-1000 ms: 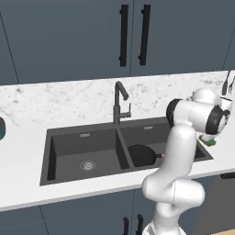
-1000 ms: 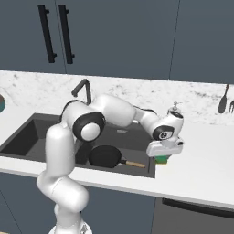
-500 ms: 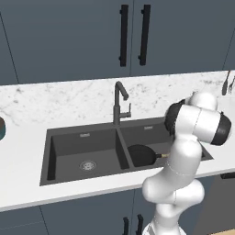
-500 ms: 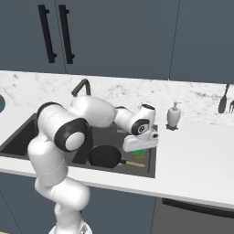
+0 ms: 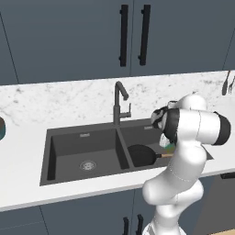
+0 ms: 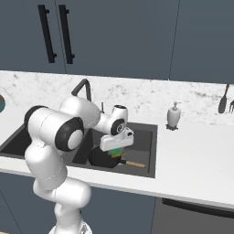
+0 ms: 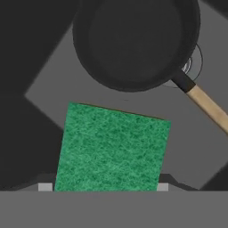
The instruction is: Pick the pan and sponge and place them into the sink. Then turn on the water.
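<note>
The black pan (image 5: pixel 141 155) lies in the right basin of the dark sink (image 5: pixel 82 131), its wooden handle (image 7: pixel 207 105) pointing right. My gripper (image 6: pixel 117 147) hangs over that basin, shut on the green sponge (image 6: pixel 117 152). In the hand view the sponge (image 7: pixel 111 151) sits between my two finger tips, well above the basin floor (image 7: pixel 189 144) and close beside the pan (image 7: pixel 133 42). From the left base camera the sponge (image 5: pixel 170 148) peeks out behind my forearm. The tall dark faucet (image 5: pixel 118 103) stands behind the divider, with no water running.
A white soap dispenser (image 6: pixel 172 115) stands on the counter right of the sink. Dark utensils (image 6: pixel 224 103) hang at the far right wall. A teal bowl (image 5: pixel 1 128) sits at the far left. Cabinet doors run above the counter.
My arm has swung left from over the counter to above the right basin, carrying the sponge with it and holding it high over the basin by the pan. The pan has not moved.
</note>
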Robot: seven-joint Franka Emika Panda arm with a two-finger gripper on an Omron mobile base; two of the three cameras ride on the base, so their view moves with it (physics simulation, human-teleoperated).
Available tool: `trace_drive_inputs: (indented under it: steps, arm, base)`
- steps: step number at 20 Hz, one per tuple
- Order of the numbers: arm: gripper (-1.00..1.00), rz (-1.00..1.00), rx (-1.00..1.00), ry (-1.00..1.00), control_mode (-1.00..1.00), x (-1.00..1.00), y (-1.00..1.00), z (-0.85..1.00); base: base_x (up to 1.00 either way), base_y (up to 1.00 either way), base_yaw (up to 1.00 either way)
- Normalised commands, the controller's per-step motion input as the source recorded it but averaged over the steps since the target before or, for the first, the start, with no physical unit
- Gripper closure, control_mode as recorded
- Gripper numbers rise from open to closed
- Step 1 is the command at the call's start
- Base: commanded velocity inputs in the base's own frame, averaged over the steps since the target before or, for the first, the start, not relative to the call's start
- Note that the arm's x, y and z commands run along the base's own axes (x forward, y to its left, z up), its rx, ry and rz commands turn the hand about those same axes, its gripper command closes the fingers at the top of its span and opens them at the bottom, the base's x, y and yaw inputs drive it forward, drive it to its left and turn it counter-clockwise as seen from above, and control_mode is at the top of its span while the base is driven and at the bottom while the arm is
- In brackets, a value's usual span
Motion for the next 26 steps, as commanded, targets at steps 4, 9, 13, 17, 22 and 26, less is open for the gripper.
trace_drive_inputs:
  steps: [4, 9, 13, 17, 22, 26]
  arm:
    - [1.0, 0.0, 0.02, 0.0, -1.0, 0.48, 0.29, -0.51]
    - [1.0, 0.0, 0.08, 0.0, -1.0, 0.49, 0.03, -0.47]
    - [1.0, 0.0, 0.06, 0.0, -1.0, 0.42, 0.01, -0.35]
    - [1.0, 0.0, 0.01, 0.0, -1.0, 0.26, 0.04, -0.38]
    - [1.0, 0.0, 0.0, 0.0, -1.0, 0.03, 0.1, -0.35]
    - [1.0, 0.0, 0.0, -0.01, -1.0, 0.0, 0.08, -0.32]
  base:
    - [0.0, 0.0, 0.0]
    - [0.0, 0.0, 0.0]
    - [0.0, 0.0, 0.0]
    - [0.0, 0.0, 0.0]
    - [0.0, 0.0, 0.0]
    - [0.0, 0.0, 0.0]
